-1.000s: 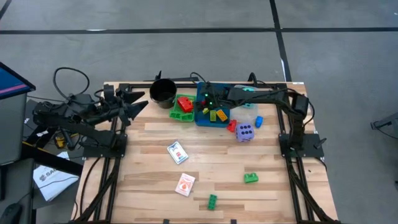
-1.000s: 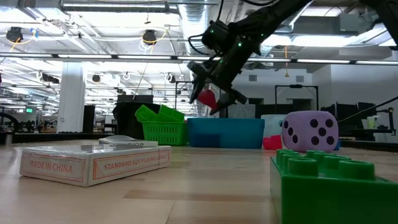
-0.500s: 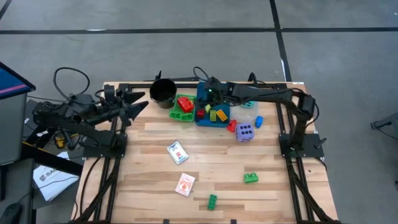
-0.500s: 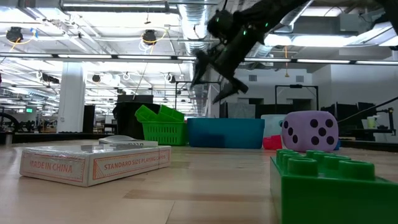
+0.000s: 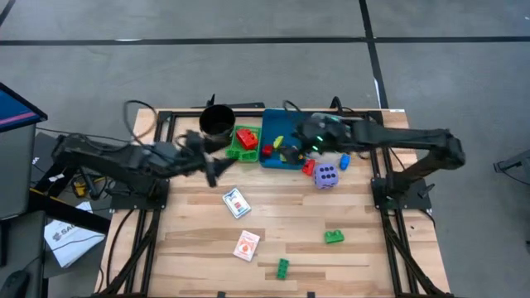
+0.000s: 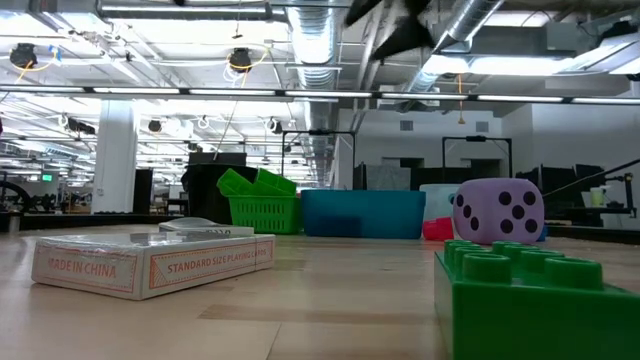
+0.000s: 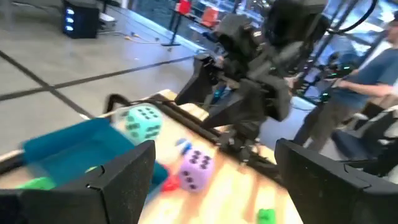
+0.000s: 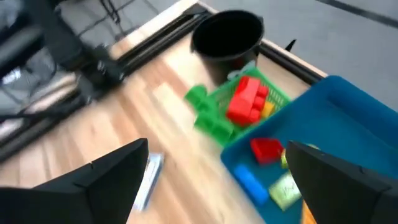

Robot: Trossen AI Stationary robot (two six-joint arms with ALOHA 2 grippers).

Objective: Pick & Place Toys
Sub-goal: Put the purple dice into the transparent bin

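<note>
R gripper (image 5: 291,149) hangs over blue tray (image 5: 272,157), fingers spread, nothing held – rising away after drop-off, I judge. Tray has red, yellow, blue bricks; green basket (image 5: 243,153) has red brick (image 5: 247,136). L gripper (image 5: 217,168) out over bench (image 5: 281,223) nr card pack (image 5: 236,202), spread, empty – prob lining up pick. Purple die (image 5: 326,175), green bricks (image 5: 334,237) loose on bench
</note>
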